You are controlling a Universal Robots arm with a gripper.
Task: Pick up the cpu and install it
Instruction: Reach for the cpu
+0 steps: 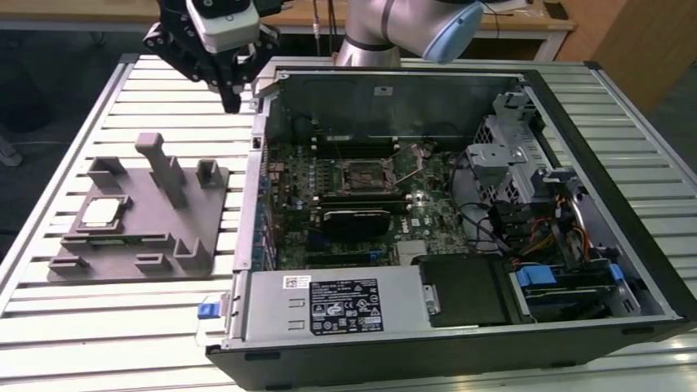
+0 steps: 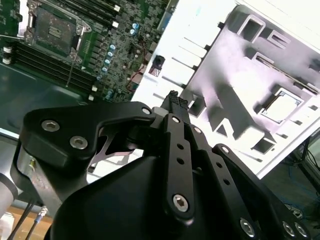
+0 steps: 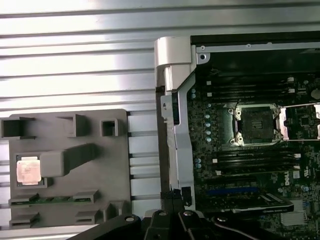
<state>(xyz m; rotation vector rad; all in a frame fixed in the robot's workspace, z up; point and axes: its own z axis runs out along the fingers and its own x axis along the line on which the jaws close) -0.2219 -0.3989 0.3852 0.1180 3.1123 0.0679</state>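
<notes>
My gripper is closed and empty, just beside the case corner. The cpu is well apart from it, seated in the grey tray, with the case on the gripper's opposite side.

The cpu is silvery-grey, pale-rimmed; the tray beside the black computer case is grey. Inside it, the motherboard is green.
</notes>
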